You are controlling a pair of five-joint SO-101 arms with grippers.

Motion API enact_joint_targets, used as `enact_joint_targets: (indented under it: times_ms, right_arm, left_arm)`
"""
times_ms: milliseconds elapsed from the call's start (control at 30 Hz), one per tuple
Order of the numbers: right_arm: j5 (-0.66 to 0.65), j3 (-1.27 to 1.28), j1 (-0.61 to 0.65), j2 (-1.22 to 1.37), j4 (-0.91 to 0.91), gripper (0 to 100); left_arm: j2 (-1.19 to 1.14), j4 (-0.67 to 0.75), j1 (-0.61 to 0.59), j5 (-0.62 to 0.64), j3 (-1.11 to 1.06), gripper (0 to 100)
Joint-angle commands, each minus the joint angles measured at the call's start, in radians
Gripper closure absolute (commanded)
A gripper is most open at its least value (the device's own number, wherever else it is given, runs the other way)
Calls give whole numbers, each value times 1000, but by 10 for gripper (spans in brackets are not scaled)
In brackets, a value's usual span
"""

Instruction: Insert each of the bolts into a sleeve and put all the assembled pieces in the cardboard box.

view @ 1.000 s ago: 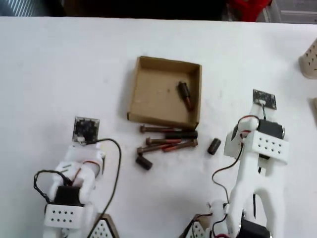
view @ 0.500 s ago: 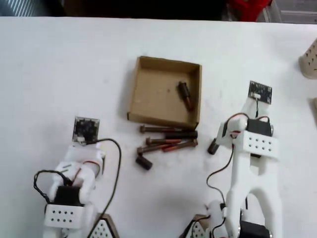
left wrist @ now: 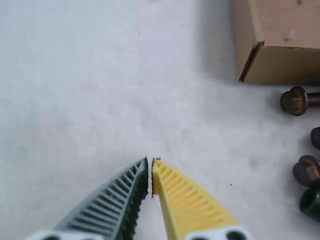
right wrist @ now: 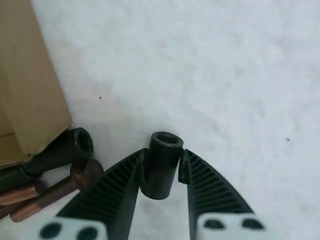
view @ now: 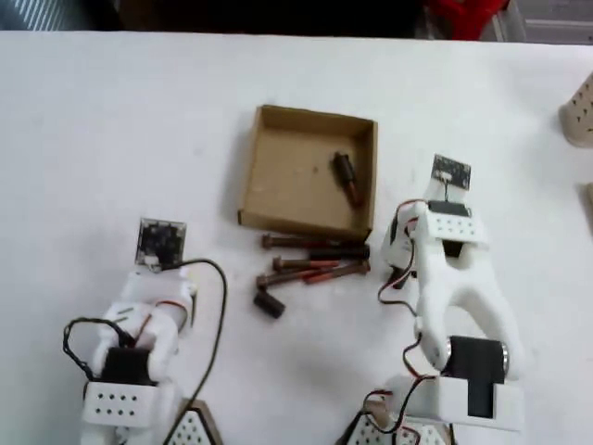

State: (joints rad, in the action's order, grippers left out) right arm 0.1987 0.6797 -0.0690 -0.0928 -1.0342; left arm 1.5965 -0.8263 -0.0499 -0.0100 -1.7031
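**Change.** Over the last second the right arm (view: pixel 449 269) swings left from its station at the right of the table (view: pixel 111 120) and comes down on the loose black sleeve (right wrist: pixel 162 165). That sleeve previously lay in the open, just right of the bolts (view: pixel 310 260). In the high view the arm now covers that spot. The left arm (view: pixel 139 324) does not move, and nothing else on the table shifts.

**Jaw state.** The right gripper (right wrist: pixel 163 153) has one finger against each side of the black sleeve, so it is clamped on it. The sleeve's open end faces toward the wrist camera. The sleeve still sits low at the table surface, close to the near right corner of the cardboard box (view: pixel 278 167). The left gripper (left wrist: pixel 150 167) is clenched on nothing, tips together, over bare table left of the box.

**Location of task items.**
- One assembled piece (view: pixel 347 178) lies inside the box, at its right side.
- The bolts lie in a row just near of the box's near wall.
- A second loose sleeve (view: pixel 269 304) lies near and left of that row.

**Meaning for the task.** The sleeve pick-up appears to be made. The step in hand is judged to be mating this sleeve with a bolt. Most of the work remains, since one piece is boxed and several bolts are outside.
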Motion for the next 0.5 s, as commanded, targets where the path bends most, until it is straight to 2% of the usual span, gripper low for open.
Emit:
enact_joint_targets:
  times_ms: [0,467]
  right_arm:
    - [9,-44,13,-5,7,904]
    - [9,-48,38,119,48,907]
  left_arm:
    - [12,5,-5,-12,11,947]
    - [12,5,-7,-12,11,947]
